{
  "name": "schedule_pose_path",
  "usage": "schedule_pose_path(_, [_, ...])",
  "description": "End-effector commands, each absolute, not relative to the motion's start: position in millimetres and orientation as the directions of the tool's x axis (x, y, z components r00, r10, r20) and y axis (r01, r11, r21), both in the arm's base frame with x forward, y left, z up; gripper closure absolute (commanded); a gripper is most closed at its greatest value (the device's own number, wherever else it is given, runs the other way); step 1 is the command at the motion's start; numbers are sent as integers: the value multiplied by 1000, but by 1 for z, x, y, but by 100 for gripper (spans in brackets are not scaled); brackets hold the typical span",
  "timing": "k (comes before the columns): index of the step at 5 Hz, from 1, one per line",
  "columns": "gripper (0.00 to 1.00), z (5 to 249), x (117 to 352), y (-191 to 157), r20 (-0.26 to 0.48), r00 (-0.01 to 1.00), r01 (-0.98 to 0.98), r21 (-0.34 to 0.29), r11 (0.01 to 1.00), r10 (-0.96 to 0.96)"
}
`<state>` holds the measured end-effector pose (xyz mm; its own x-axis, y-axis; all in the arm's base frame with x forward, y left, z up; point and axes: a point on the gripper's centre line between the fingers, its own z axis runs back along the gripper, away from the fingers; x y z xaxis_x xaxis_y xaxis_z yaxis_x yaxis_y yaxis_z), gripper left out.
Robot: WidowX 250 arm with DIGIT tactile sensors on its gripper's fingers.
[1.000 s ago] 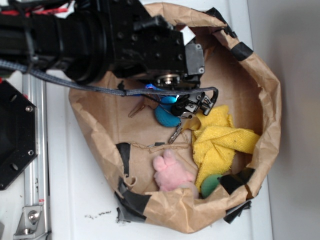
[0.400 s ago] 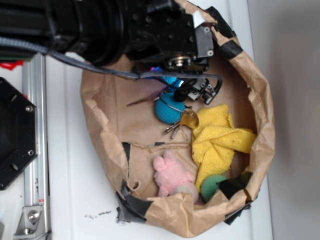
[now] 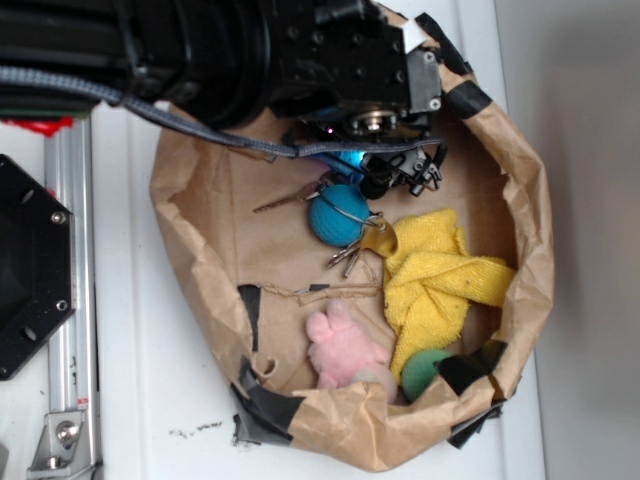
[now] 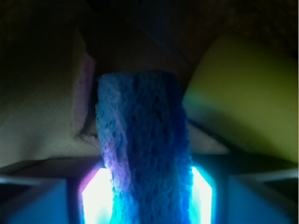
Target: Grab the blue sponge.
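Observation:
The blue sponge [image 4: 142, 149] fills the middle of the wrist view, a porous bright blue block standing on end between my fingers. Bright light shows on both sides of it, where my fingers press against it. My gripper [image 3: 400, 175] is closed on the sponge, low inside the brown paper bag [image 3: 525, 200] near its far wall. In the exterior view the sponge is hidden under the arm; only a blue glow shows there. The teal ball [image 3: 338, 215] lies just below the gripper.
In the bag lie a yellow cloth [image 3: 440, 280], keys [image 3: 350, 255], a pink plush toy [image 3: 340, 345] and a green ball [image 3: 428, 370]. A yellow sponge wedge [image 4: 243, 98] sits behind the blue sponge on the right. The bag wall rises close around the gripper.
The arm has moved toward the bag's far wall and a little right, uncovering the teal ball. The bag's left rim has shifted.

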<state>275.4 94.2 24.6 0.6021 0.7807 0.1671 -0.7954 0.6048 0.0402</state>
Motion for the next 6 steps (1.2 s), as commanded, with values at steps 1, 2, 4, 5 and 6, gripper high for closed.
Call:
schedule_pose_path(1, [100,43,274,109,204,661,-744,59,665,722])
schedule_pose_path(2, [100,77,283,99,184,798,-594,72,801,575])
schedule_pose_path(4, [100,178,267,51,167,975,-137,-85,987,150])
schedule_pose_path(5, [100,207,260,26,133,991,4,-85,996,7])
schedule_pose_path(6, [100,198,258,12,93,996,-1,-78,997,9])
